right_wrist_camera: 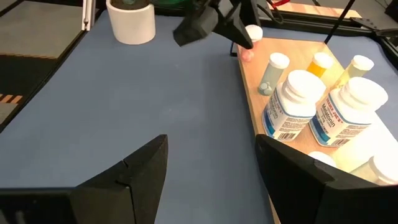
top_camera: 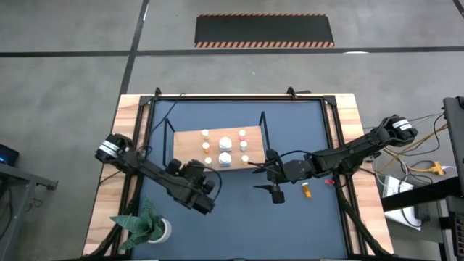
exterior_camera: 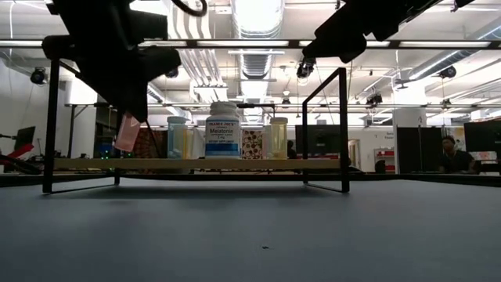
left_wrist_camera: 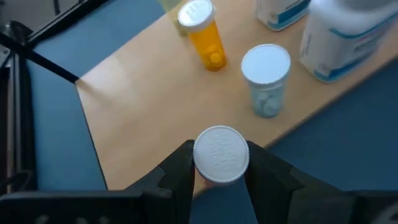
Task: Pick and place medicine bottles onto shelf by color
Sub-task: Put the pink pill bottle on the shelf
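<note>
Nine or so medicine bottles (top_camera: 225,149) already stand on the wooden shelf (top_camera: 185,145), your count from the high view: small ones in rows, two larger white melatonin bottles (right_wrist_camera: 292,109) at the middle.

Item in hand: one pink bottle with a white cap (left_wrist_camera: 221,154), pinched between the jaws of your left gripper (left_wrist_camera: 219,171), held over the shelf's near edge, not yet set down. Neighbours there: a clear white-capped bottle (left_wrist_camera: 265,78) and an orange one (left_wrist_camera: 204,34).

Item outstanding: one orange bottle (top_camera: 306,190) lying on the blue surface (top_camera: 239,225) near your right gripper (right_wrist_camera: 211,165), whose jaws stand spread and empty, over the surface beside the shelf.

Other stock: a white pot with a green plant (top_camera: 148,228), at the surface's corner.

Status, as judged: most placed; one in transit, one left to collect.
</note>
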Controlling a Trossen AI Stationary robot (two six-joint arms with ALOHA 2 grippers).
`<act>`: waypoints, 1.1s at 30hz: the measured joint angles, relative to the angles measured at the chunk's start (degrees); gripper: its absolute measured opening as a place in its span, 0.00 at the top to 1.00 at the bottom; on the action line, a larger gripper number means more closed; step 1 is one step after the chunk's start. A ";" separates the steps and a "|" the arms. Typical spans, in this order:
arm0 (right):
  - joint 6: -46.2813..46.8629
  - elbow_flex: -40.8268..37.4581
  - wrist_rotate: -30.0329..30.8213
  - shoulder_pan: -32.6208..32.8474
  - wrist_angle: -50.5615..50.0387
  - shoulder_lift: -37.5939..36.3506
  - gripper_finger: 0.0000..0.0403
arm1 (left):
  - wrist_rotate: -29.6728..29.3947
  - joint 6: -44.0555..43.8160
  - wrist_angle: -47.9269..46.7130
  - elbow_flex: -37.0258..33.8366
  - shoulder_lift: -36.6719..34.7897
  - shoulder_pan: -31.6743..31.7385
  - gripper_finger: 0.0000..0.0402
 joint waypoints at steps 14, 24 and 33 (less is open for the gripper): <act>0.02 0.00 -0.02 0.00 -0.07 0.00 0.42 | -0.38 -3.17 -2.07 -1.71 0.15 1.82 0.73; 0.00 0.00 -0.02 0.00 -0.07 0.00 0.42 | -0.30 -4.87 -2.06 -3.32 -0.16 1.87 0.73; -0.01 0.00 -0.02 0.00 -0.07 0.00 0.42 | -0.21 -4.92 -2.00 -3.32 -0.33 1.87 0.72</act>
